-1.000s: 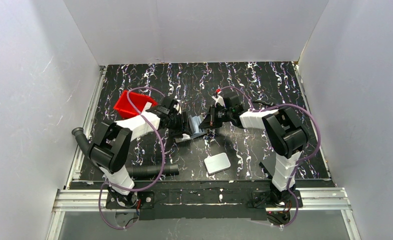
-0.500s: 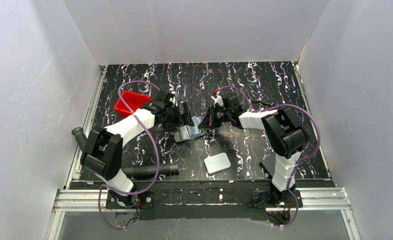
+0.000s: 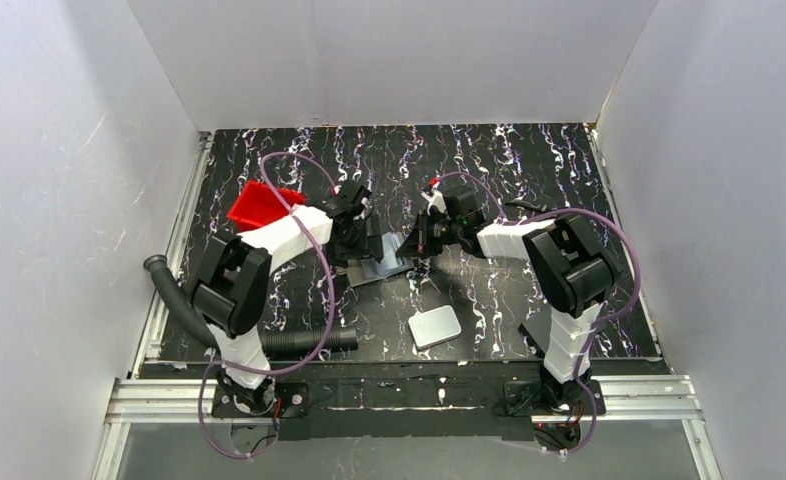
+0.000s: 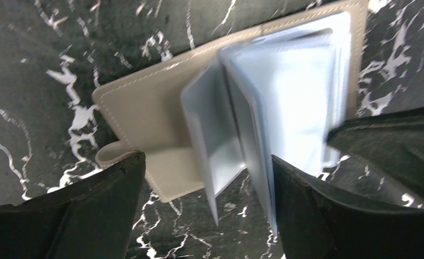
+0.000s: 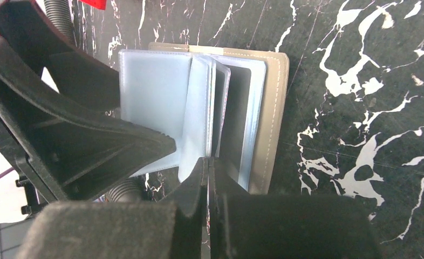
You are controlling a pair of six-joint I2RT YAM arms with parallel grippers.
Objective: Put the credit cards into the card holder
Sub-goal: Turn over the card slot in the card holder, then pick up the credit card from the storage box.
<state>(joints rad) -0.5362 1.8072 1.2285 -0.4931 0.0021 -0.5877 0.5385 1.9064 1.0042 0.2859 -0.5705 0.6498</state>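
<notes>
The card holder [image 3: 381, 263] lies open on the marbled table, grey-brown cover down [image 4: 156, 108], with pale blue-grey leaves standing up from its spine [image 5: 202, 102]. I cannot tell a credit card from the sleeves among those leaves. My left gripper [image 3: 363, 238] hovers just above the holder, open, its fingers straddling the upright leaves without gripping them [image 4: 205, 170]. My right gripper [image 3: 417, 240] reaches in from the right. It is shut on the near edge of one leaf of the holder [image 5: 209, 162].
A red tray [image 3: 259, 205] stands behind the left arm. A thicker white rounded slab [image 3: 435, 327] lies toward the near edge, right of a black ribbed hose [image 3: 304, 343]. White walls enclose the table on three sides.
My left gripper has opened and let go of the pale leaf it was pinching, then drawn slightly back over the holder. The right gripper has stayed shut in place.
</notes>
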